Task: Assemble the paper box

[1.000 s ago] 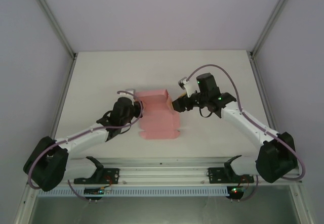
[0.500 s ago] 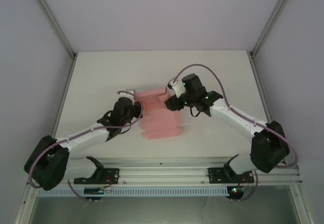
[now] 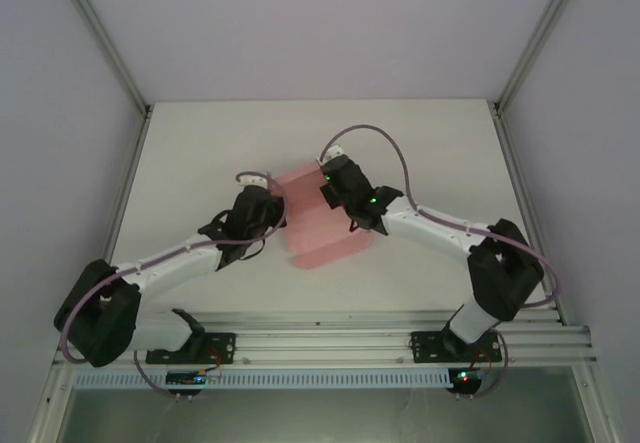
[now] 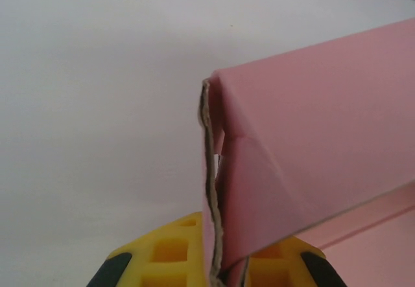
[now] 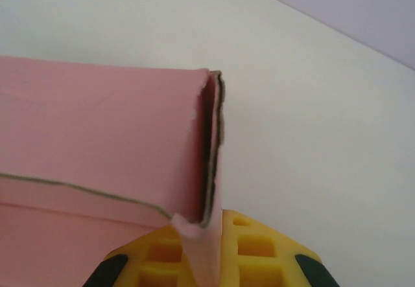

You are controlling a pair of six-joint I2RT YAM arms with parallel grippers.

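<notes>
The white table is the biggest thing under me, walled by pale panels at 9, 12 and 3 o'clock. My two arms reach in from the 6 o'clock edge and meet near its middle.

Between them is the paper box, salmon-pink card, sitting about the centre of the table. From above it looks blurred and partly folded. One panel is raised toward 12 o'clock and a flatter stretch runs down toward 6 o'clock. I cannot tell from there how much of it touches the table.

My left claw is at the box's 9 o'clock side. In my left wrist view, the left claw is clenched on the card. A folded wall of the paper box rises out from between my yellow pads and spreads toward 2 o'clock. Its raw edge runs straight up at 12 o'clock.

My right claw is at the box's 1 o'clock corner. In my right wrist view, the right claw is also clenched. A thin pink flap is pinched between my yellow pads. The rest of the paper box spreads toward 9 o'clock. Its open end faces me as a dark narrow slot at 12 o'clock.
</notes>
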